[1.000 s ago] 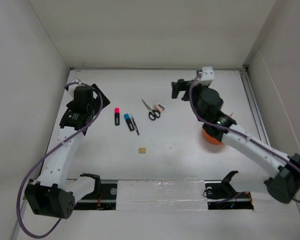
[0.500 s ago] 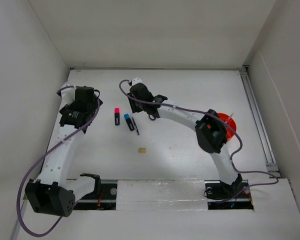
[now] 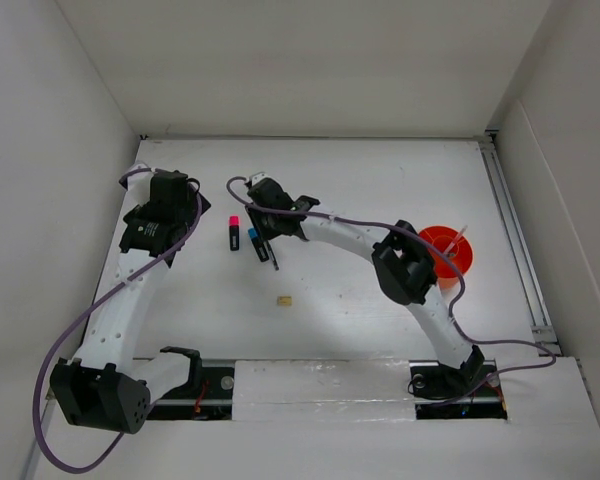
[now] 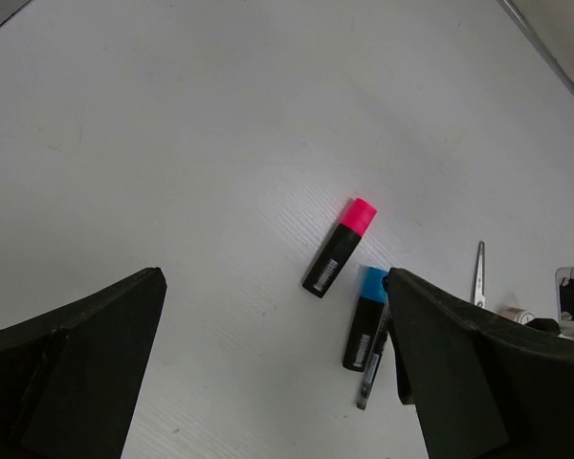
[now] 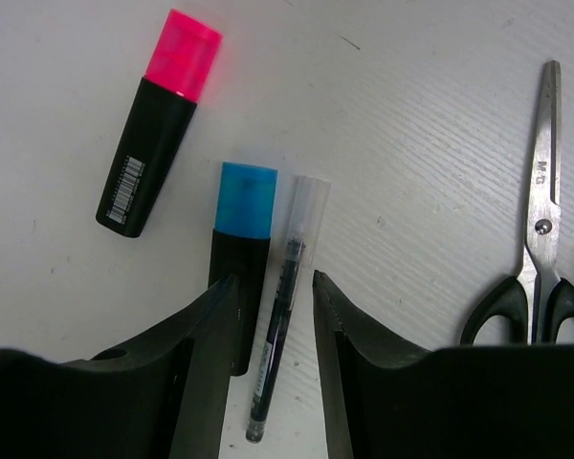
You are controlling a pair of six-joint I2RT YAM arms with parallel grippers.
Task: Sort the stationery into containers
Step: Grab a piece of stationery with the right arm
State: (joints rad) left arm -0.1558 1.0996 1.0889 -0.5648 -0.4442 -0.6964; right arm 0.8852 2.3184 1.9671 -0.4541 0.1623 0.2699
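The right fingers are standing partly apart astride the dark pen. The pen is lying flat between them with a gap showing on each side, so nothing is being gripped yet. The blue-black marker is lying alongside the pen partly under one finger, apparently touching that fingertip. The pink-black marker is sitting farther out on that same side, and the scissors are lying well clear beyond the other finger.

The step in hand is, I judge, picking up the pen. Doing it well is calling for the squeeze to land on the barrel alone. The finger partly over the blue marker is looking likely to nudge or trap it, so a small shift away from it and a straight lift would be safer. The orange cup is waiting well apart, off to the right fingers' right.

The left fingers are hanging wide open above the surface, holding nothing, with both markers ahead of them. The surface is looking white and matte, boxed in by plain white walls.
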